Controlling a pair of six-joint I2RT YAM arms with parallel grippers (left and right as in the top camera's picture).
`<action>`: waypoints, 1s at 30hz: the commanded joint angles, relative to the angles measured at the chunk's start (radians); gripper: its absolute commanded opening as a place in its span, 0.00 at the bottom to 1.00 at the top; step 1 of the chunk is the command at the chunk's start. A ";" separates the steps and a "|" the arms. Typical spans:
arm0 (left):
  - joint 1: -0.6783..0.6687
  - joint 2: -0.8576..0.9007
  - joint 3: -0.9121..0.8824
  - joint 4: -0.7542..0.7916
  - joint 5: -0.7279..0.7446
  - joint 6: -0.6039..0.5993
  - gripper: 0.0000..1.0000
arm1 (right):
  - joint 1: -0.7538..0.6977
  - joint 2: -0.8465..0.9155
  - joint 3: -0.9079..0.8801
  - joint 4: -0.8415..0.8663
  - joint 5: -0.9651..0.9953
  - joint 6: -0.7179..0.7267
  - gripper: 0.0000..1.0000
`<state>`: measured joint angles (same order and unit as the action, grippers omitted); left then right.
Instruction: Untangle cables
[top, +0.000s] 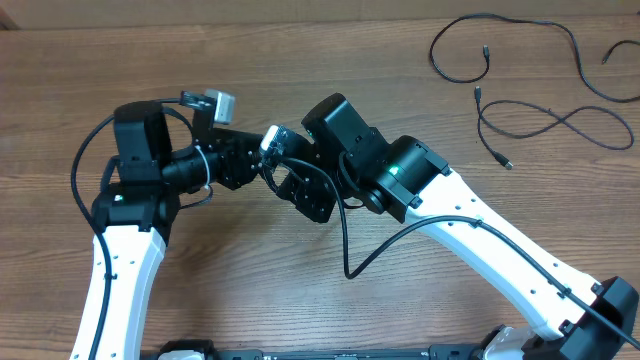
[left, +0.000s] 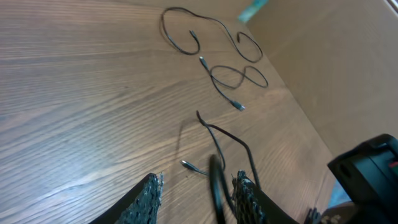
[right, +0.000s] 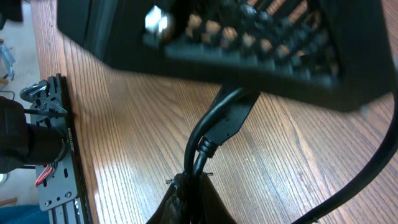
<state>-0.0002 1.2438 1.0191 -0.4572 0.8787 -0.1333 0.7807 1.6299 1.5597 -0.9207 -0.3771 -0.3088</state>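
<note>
My left gripper has its fingers spread, with a thin black flexible cord running between them. My right gripper is pressed together, pinching that cord. Two other loose black cables lie flat, well ahead of the left fingers.

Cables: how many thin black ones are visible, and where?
3. A long cable and a looped cable lie at the table's far right; a third cable is in the right gripper. More may be hidden.
</note>
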 joint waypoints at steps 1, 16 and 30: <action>-0.020 0.005 0.018 -0.002 -0.007 0.023 0.40 | 0.006 -0.019 0.018 0.000 0.005 -0.006 0.04; -0.020 0.005 0.018 0.016 -0.080 0.003 0.04 | 0.005 -0.019 0.018 -0.001 0.053 0.027 0.04; -0.020 0.005 0.018 0.017 -0.308 -0.142 0.04 | 0.003 -0.020 0.018 0.002 0.066 0.055 0.04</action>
<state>-0.0200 1.2438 1.0191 -0.4446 0.6765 -0.2153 0.7807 1.6299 1.5597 -0.9180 -0.3107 -0.2657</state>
